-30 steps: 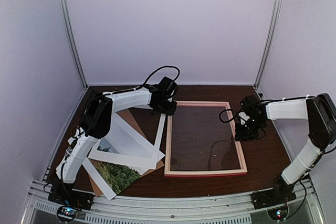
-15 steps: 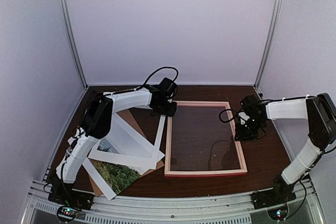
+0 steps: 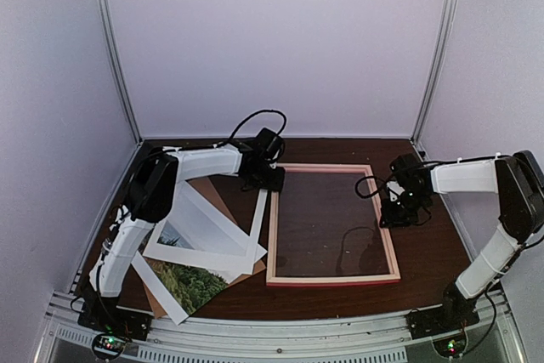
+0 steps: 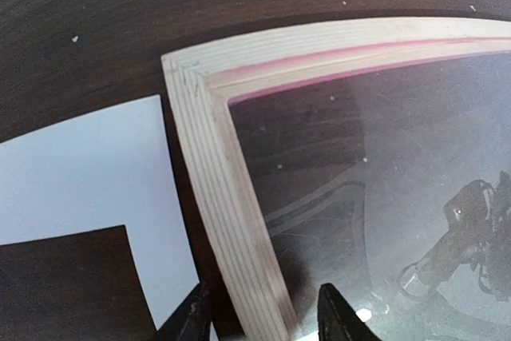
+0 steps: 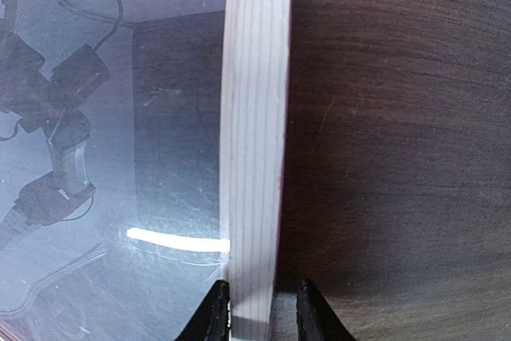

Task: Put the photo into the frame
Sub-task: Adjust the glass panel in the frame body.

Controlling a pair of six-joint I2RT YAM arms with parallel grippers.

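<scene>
A dark wood table (image 3: 425,261) stood inside pale lilac walls (image 3: 280,40). On it the frame (image 3: 333,279) lay flat just right of centre, and the photo (image 3: 191,285) lay at 8 o'clock from it, partly under a white mat (image 3: 208,227) beside a brown board (image 3: 217,193). Only the top view showed the photo, and the wrist views showed the arms mirrored in the glass (image 4: 383,157). The left claw (image 3: 272,180), at the frame's 11 o'clock corner, straddled the left rail with its jaws apart and a gap on each side. The right claw (image 3: 398,220), at 3 o'clock, was part open astride the right rail.
</scene>
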